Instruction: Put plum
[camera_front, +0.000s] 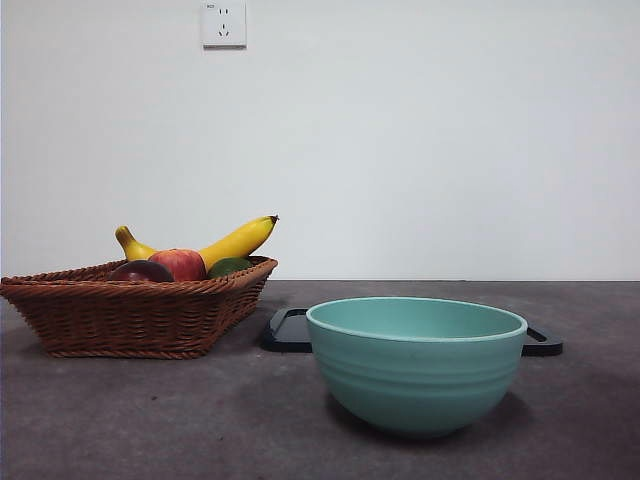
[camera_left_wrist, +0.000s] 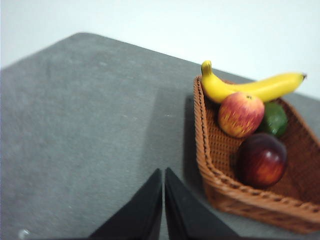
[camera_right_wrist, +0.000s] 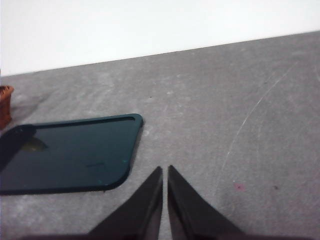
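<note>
Front view: a brown wicker basket (camera_front: 130, 318) stands at the left of the grey surface (camera_front: 150, 420). It holds the plum (camera_front: 141, 271), a red-and-yellow apple (camera_front: 180, 264), a dark green fruit (camera_front: 229, 266) and a banana (camera_front: 225, 243). The plum lies at the basket's near left, just beside the apple; the green fruit sits to the right of the apple, and the banana arches across the far side behind all three. A mint-green bowl (camera_front: 416, 365) stands near the middle right, upright and well apart from the basket. Behind the bowl, a flat dark tray (camera_front: 288, 331) lies on the surface, its ends showing on either side of the bowl. A white wall socket (camera_front: 223, 23) is mounted high on the far wall. No arm enters this view.

Left wrist view: the left gripper (camera_left_wrist: 163, 175) hangs above bare surface, just beside the basket, with its jaws pressed together and nothing between them. The plum rests inside the basket against the near wall, touching no gripper.

Right wrist view: the right gripper (camera_right_wrist: 165, 172) hangs above the surface next to the tray's rounded corner, jaws likewise closed and empty. A sliver of the basket shows at the picture's edge.
</note>
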